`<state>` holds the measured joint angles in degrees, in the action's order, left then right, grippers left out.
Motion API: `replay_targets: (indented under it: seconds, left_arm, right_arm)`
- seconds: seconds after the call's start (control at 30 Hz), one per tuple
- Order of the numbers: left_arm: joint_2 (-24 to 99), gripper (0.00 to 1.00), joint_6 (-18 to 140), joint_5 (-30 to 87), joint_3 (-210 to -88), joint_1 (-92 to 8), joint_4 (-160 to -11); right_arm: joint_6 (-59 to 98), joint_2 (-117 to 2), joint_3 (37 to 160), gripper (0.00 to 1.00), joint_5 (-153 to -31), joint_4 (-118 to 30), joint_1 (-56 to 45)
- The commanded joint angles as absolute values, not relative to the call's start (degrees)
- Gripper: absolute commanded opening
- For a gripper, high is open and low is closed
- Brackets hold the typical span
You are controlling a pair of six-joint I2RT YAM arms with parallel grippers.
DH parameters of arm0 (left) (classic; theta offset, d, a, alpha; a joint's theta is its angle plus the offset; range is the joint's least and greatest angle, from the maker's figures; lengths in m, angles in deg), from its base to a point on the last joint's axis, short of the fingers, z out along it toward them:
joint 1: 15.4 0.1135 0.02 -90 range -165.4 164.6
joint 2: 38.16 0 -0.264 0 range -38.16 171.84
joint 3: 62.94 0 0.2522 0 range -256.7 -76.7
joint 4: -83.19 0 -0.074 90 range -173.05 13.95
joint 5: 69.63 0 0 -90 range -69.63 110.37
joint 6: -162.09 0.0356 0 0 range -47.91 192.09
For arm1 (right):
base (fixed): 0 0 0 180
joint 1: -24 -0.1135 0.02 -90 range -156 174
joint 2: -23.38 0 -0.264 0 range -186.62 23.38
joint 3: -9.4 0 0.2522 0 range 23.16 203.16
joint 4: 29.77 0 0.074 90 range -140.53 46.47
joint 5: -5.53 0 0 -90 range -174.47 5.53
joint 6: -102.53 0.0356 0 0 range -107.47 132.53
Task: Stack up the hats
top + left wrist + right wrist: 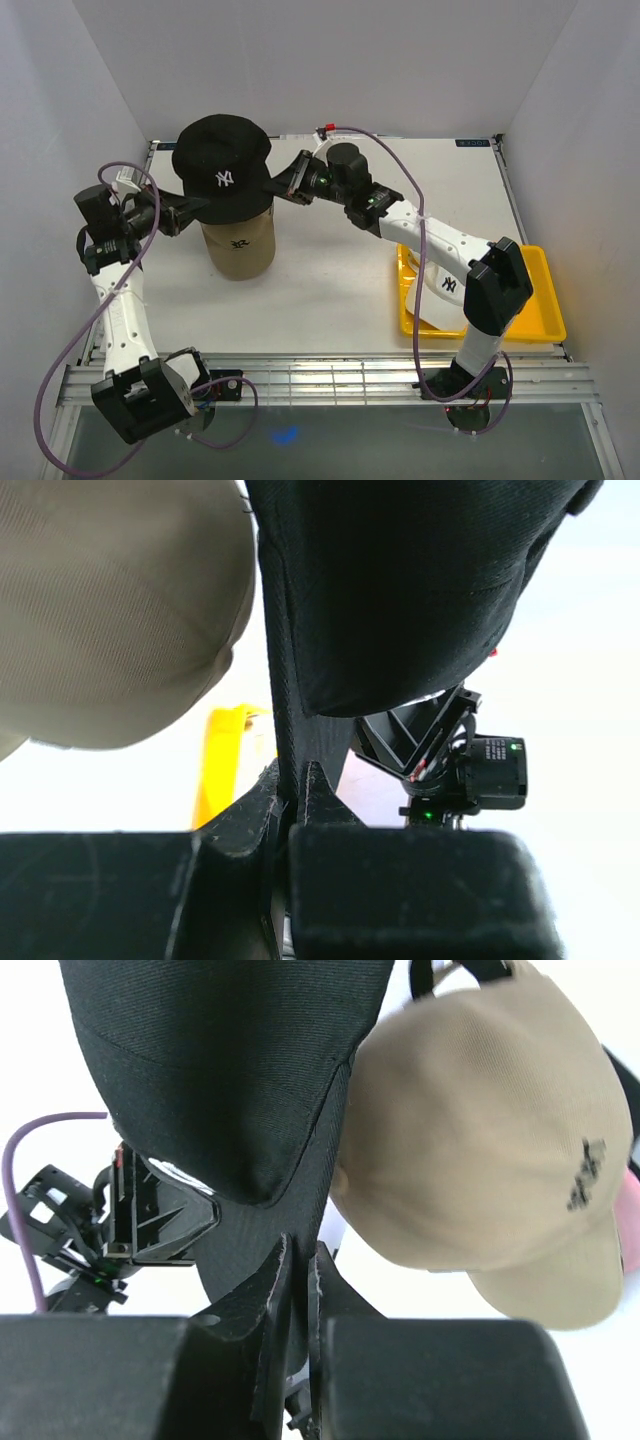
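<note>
The black cap with a white logo [222, 160] hangs in the air over the tan cap [238, 246], held between both grippers. My left gripper [183, 214] is shut on the black cap's rim at its left; the left wrist view shows the fabric [290, 680] pinched between the jaws. My right gripper [283, 184] is shut on the rim at its right, with the fabric [250, 1230] between the jaws. The tan cap [480, 1150] has a dark logo, and a bit of the pink cap [630, 1220] shows under it. The white cap [444, 285] lies in the yellow tray.
The yellow tray [540, 315] sits at the right of the table, under my right arm's elbow. A metal rail [330, 385] runs along the near edge. White walls close the back and both sides.
</note>
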<state>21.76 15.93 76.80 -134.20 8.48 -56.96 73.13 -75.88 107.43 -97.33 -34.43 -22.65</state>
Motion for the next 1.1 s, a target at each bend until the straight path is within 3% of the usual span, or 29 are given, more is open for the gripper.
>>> replay_targets:
  seconds: [0.0,0.4,1.07]
  left_arm:
    - [24.8,0.00,12.5,67.8,-138.1,9.7,-66.8]
    - [30.4,0.00,6.2,67.4,-141.7,9.2,-64.2]
    - [29.0,0.00,2.7,70.4,-133.1,9.3,-66.3]
  right_arm:
    - [70.1,-78.0,114.3,0.08,-105.9,-40.5,-21.6]
    - [75.7,-84.1,124.1,0.08,-111.7,-45.0,-19.1]
    - [79.2,-80.2,114.8,0.08,-112.5,-42.0,-19.4]
